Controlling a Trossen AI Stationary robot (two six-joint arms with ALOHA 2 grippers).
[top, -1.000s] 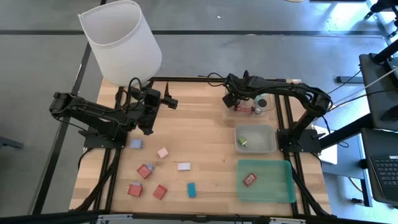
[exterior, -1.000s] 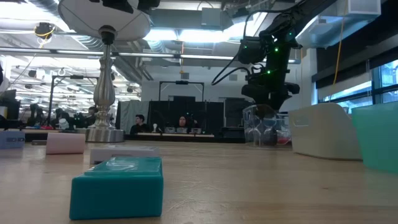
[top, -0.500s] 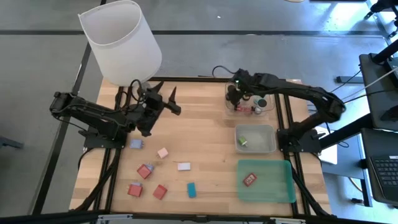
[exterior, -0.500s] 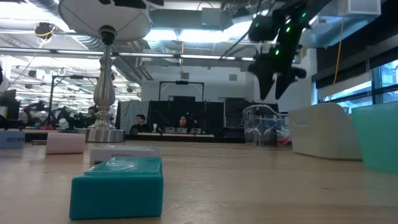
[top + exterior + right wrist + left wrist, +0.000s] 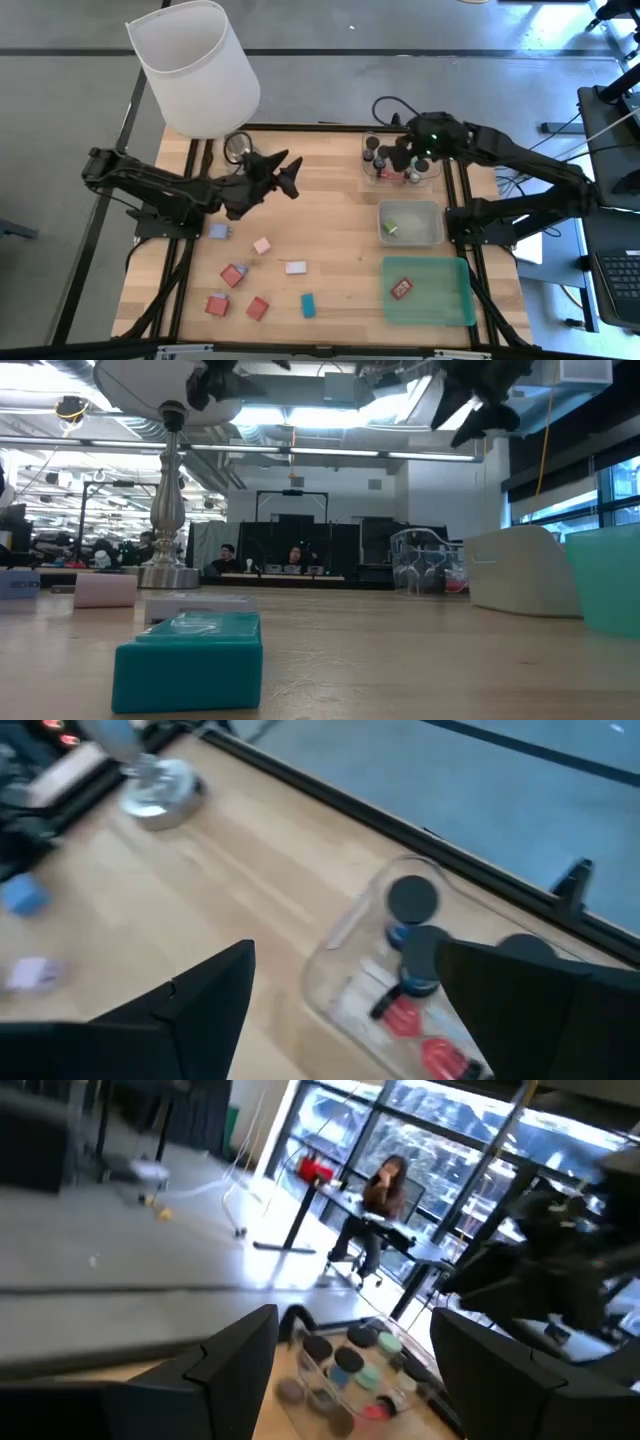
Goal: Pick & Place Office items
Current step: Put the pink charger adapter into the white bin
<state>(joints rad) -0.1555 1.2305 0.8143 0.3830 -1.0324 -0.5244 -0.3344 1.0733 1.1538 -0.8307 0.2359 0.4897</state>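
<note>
Small blocks lie flat on the wooden table: lavender (image 5: 219, 231), pink (image 5: 262, 245), white (image 5: 295, 267), teal (image 5: 308, 305) and three red ones, such as (image 5: 234, 274). Small jars, mostly with black caps (image 5: 413, 900), stand in the clear tray (image 5: 400, 165). A green piece lies in the grey tray (image 5: 410, 222), a red block in the green tray (image 5: 428, 290). My right gripper (image 5: 392, 158) hangs open and tilted down, high over the clear tray. My left gripper (image 5: 285, 170) is open, level and high above the table's far middle, pointing toward that tray (image 5: 345, 1375).
A big lamp with a white shade (image 5: 195, 65) stands on its metal base (image 5: 160, 795) at the table's far left corner. In the low view the teal block (image 5: 190, 660) lies nearest. People sit in the room behind the table.
My right gripper has risen out of the clear tray, high above it, and drawn back toward the table's right edge, with nothing between its fingers. My left gripper has rolled about its own line and reached a little toward the right.
</note>
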